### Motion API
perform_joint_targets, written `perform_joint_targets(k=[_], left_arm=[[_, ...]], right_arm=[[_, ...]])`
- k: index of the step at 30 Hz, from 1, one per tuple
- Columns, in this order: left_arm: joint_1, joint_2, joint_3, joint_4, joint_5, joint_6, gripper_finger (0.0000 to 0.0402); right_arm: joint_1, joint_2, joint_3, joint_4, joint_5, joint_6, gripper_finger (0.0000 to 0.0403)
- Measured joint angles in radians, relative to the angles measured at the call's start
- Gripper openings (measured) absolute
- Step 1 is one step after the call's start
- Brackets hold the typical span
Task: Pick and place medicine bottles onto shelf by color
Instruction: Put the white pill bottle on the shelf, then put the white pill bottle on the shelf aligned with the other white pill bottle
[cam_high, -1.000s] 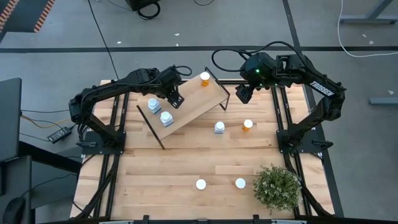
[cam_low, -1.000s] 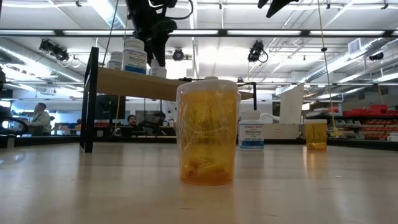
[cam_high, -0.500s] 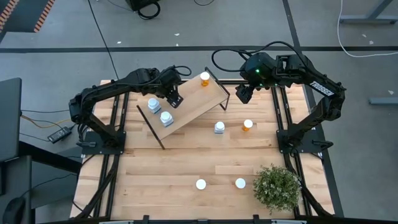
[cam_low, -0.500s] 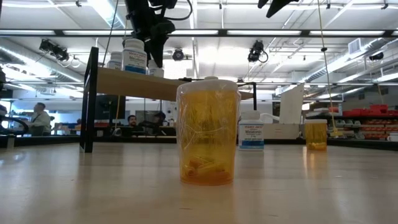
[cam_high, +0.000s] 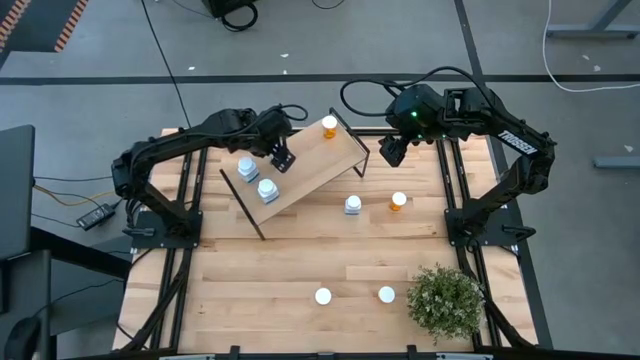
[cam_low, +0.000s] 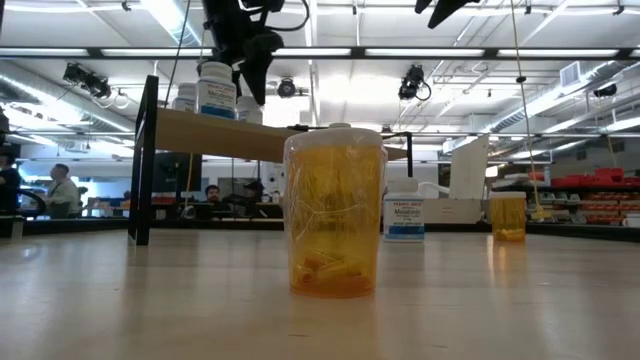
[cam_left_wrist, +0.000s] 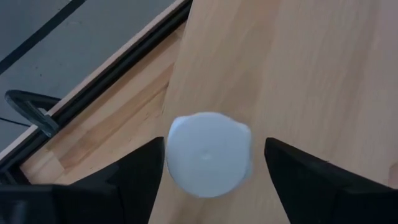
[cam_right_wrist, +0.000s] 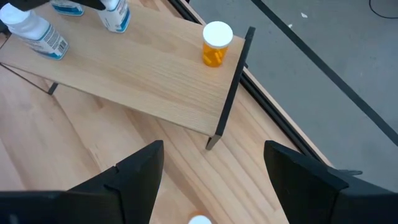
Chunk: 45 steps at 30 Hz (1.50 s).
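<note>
The shelf (cam_high: 300, 172), a slanted light-wood board on a black frame, stands at the table's far left. Two white medicine bottles (cam_high: 247, 168) (cam_high: 267, 190) stand on its left half, and an orange one (cam_high: 329, 126) stands at its far right end. A third white bottle (cam_left_wrist: 208, 154) stands upright on the board between the fingers of my left gripper (cam_high: 283, 157), which is open; a gap shows beside the cap. My right gripper (cam_high: 392, 150) hangs open and empty above the table, right of the shelf's right end.
On the table stand a white bottle (cam_high: 353, 204) and an orange one (cam_high: 398, 201) right of the shelf. Two more capped bottles (cam_high: 323, 296) (cam_high: 386, 294) stand near the front edge. A green potted plant (cam_high: 445, 302) fills the near right corner.
My left gripper has spread its fingers and let go of the white bottle's cap. It has stayed in place over the shelf. The bottle stays upright on the board.
</note>
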<state>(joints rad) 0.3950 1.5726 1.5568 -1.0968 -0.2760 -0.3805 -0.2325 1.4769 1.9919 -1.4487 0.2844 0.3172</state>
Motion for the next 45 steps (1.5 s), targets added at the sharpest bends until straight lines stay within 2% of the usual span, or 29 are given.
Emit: perform_joint_targets(k=[6, 11, 14, 18, 20, 24, 30, 34, 45], left_arm=[[0.000, 0.000, 0.066, -0.003, 0.000, 0.010, 0.0293], [-0.006, 0.000, 0.176, 0.004, 0.000, 0.009, 0.0293], [-0.043, -0.004, 0.212, 0.077, 0.000, 0.013, 0.0293], [-0.133, 0.002, 0.215, 0.253, 0.044, 0.080, 0.0288], [-0.183, 0.024, 0.218, 0.330, 0.046, 0.109, 0.0285], [-0.247, 0.087, 0.215, 0.354, 0.047, 0.162, 0.0280], [-0.307, 0.212, 0.214, 0.377, 0.043, 0.254, 0.0279], [-0.344, 0.279, 0.214, 0.466, 0.041, 0.362, 0.0279], [-0.355, 0.393, 0.215, 0.485, 0.117, 0.392, 0.0279]], right_arm=[[0.000, 0.000, 0.000, 0.000, 0.000, -0.007, 0.0282], [0.000, 0.000, 0.000, 0.000, 0.000, -0.015, 0.0282], [0.000, 0.000, 0.000, -0.001, -0.006, -0.015, 0.0282], [0.000, -0.004, 0.000, -0.039, -0.057, -0.041, 0.0282], [0.000, -0.010, 0.000, -0.065, -0.064, -0.057, 0.0282], [0.000, -0.037, 0.000, -0.112, -0.064, -0.067, 0.0282], [0.000, -0.111, 0.000, -0.123, -0.054, -0.026, 0.0282], [0.000, -0.160, 0.000, -0.123, -0.042, 0.007, 0.0282], [0.000, -0.211, 0.000, -0.123, 0.005, 0.062, 0.0282]])
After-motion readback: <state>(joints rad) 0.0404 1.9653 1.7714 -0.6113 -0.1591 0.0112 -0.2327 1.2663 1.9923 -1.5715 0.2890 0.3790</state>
